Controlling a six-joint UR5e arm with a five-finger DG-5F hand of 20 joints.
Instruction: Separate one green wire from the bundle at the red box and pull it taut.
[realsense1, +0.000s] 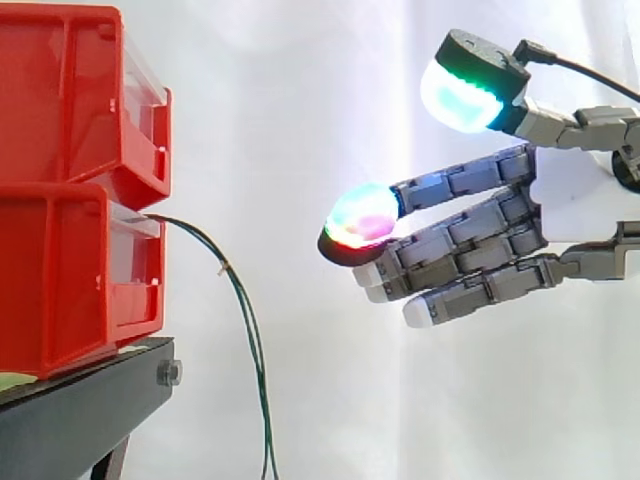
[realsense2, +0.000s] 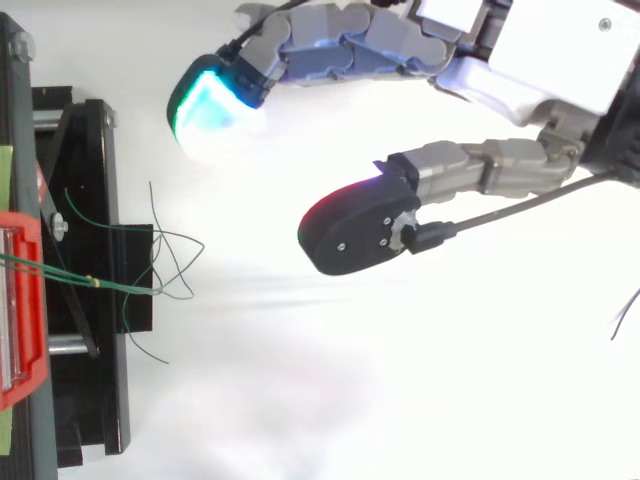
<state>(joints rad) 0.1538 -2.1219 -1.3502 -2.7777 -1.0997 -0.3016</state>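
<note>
While nothing is separated yet, the hand hangs in open air, closest to where I stand. Its fingers are spread and lightly bowed, the thumb is lifted toward 12 o'clock, and nothing sits between them. Its glowing pads face 9 o'clock, toward the work, but they are well apart from it.

Beyond the hand, at its 9 o'clock, is the bundle of green wires. It comes out at the top of the lower red box, heads toward 3 o'clock, then sags and drops to 6 o'clock, slack all the way. From above, the bundle has its long axis running 9 to 3 o'clock, from the box out toward the hand's side. The free ends fan loosely anywhere from 12 to 5 o'clock.

By my reckoning the whole job lies ahead. The hand must close the gap, single out one strand from the loose fan, pinch it, and draw it toward 3 o'clock until the sag goes out of it. The strands cross each other near their ends, so picking only one looks like the fiddly part.

Farther off, the upper red bin sits stacked on the lower one. Both rest on the black stand, and the white curtain closes the scene behind.
</note>
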